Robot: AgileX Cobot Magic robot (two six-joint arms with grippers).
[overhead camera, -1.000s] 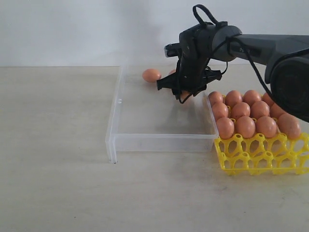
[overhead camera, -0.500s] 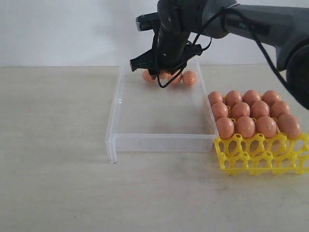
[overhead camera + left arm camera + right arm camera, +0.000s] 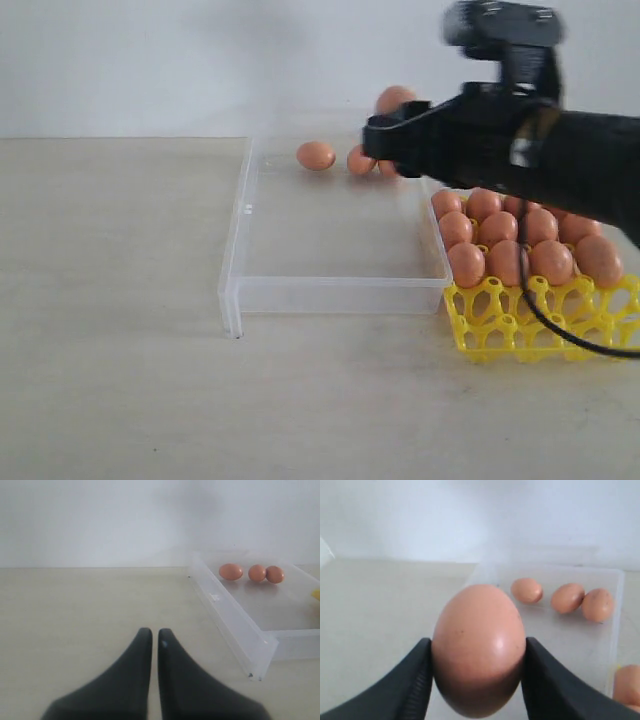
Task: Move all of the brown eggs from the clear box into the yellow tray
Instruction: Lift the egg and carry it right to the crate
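A brown egg sits clamped between the two pads of my right gripper. In the exterior view that egg is lifted above the far right corner of the clear box, with the right gripper just under it. Three brown eggs lie along the box's far wall, also seen in the left wrist view. The yellow tray right of the box holds several eggs. My left gripper hovers over bare table, shut and empty.
The box's near half holds nothing. The tray's front row of cells stands without eggs. My right arm stretches above the tray's far rows. A pale table spreads left of the box, with a white wall behind.
My right gripper went from low in the box's right side to its far wall, then rose and swung right with an egg in it. The left gripper shows no earlier frame.
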